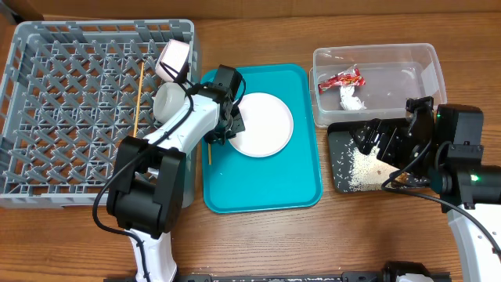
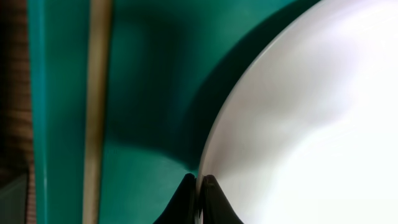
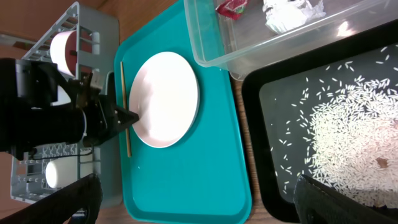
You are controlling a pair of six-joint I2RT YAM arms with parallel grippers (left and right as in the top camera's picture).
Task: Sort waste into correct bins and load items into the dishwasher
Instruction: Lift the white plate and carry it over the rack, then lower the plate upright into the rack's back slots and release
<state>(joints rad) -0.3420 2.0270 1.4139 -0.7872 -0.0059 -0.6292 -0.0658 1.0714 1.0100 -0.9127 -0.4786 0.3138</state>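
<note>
Left wrist view, closest in: the left gripper is clamped on the rim of the white plate, both fingertips pressed together over the edge. The plate lies flat on the teal tray. A chopstick lies along the tray's left border.

Further out, the right gripper hangs with its fingers spread wide, holding nothing, over the black tray. Rice grains are heaped in that tray.

Beyond it, the clear tub contains the red wrapper and the paper wad.

Far left, the grey rack holds a white cup, a pale pink bowl and a second chopstick.
</note>
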